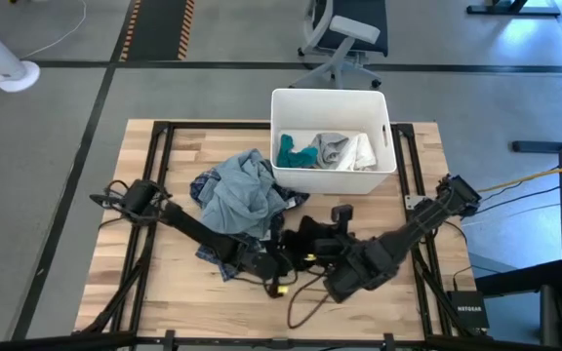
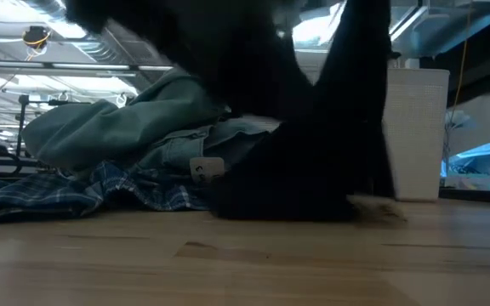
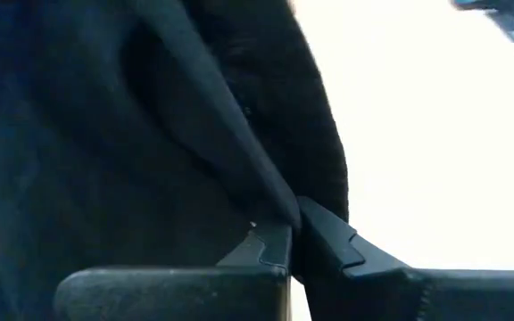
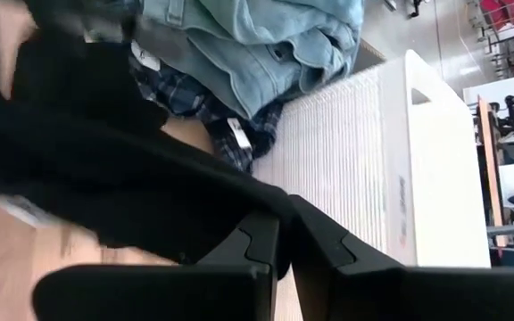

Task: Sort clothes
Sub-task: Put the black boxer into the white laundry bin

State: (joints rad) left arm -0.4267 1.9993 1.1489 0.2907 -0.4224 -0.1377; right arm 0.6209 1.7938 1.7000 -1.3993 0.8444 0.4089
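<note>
Black fabric, the black garment (image 1: 305, 239), sits near the front middle of the wooden table (image 1: 164, 283), and I have both claws pinching it. My left gripper (image 3: 294, 234) has its fingers pressed together on a fold of the cloth; my right gripper (image 4: 284, 234) is clamped on another part of the same piece, just beside the left one. Behind it lies the heap I am working through: the light blue-grey garment (image 1: 242, 190) on top of the dark blue plaid garment (image 1: 206, 185), touching the black one. Farther back stands the white bin (image 1: 332, 102), against the heap, holding the teal garment (image 1: 294, 154) and the white garment (image 1: 344, 151).
</note>
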